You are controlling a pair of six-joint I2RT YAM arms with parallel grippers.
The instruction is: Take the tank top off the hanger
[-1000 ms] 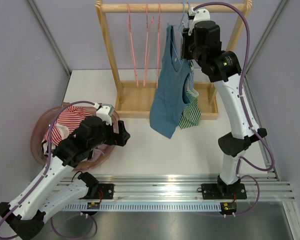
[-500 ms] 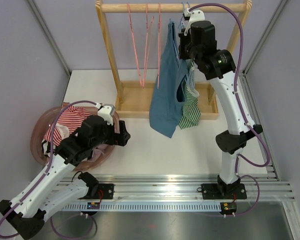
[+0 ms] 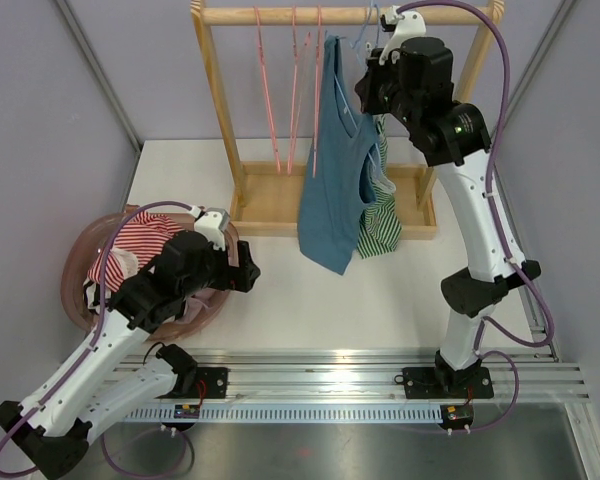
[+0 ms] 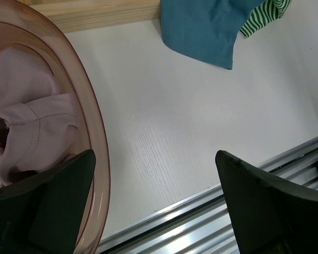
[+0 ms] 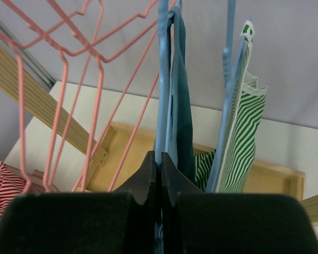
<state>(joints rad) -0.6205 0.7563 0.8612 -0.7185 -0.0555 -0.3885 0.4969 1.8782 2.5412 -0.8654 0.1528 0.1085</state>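
Observation:
A blue tank top (image 3: 332, 180) hangs on a light blue hanger (image 5: 162, 79) from the wooden rack's top rail (image 3: 280, 14). Its hem shows in the left wrist view (image 4: 201, 29). My right gripper (image 3: 372, 85) is high at the rail, shut on the blue hanger's wire, as the right wrist view (image 5: 159, 161) shows. The blue top (image 5: 181, 106) hangs just right of the fingers there. My left gripper (image 3: 248, 272) is open and empty, low over the table beside the pink basin (image 4: 95, 132).
A green striped top (image 3: 380, 215) hangs on a second blue hanger (image 5: 228, 79) behind the blue one. Several empty pink hangers (image 3: 290, 90) hang to the left. The pink basin (image 3: 80, 290) holds clothes, one red striped. A metal rail (image 3: 360, 375) runs along the near edge.
My right gripper has risen and shifted a little left with the hanger. The left arm has not moved.

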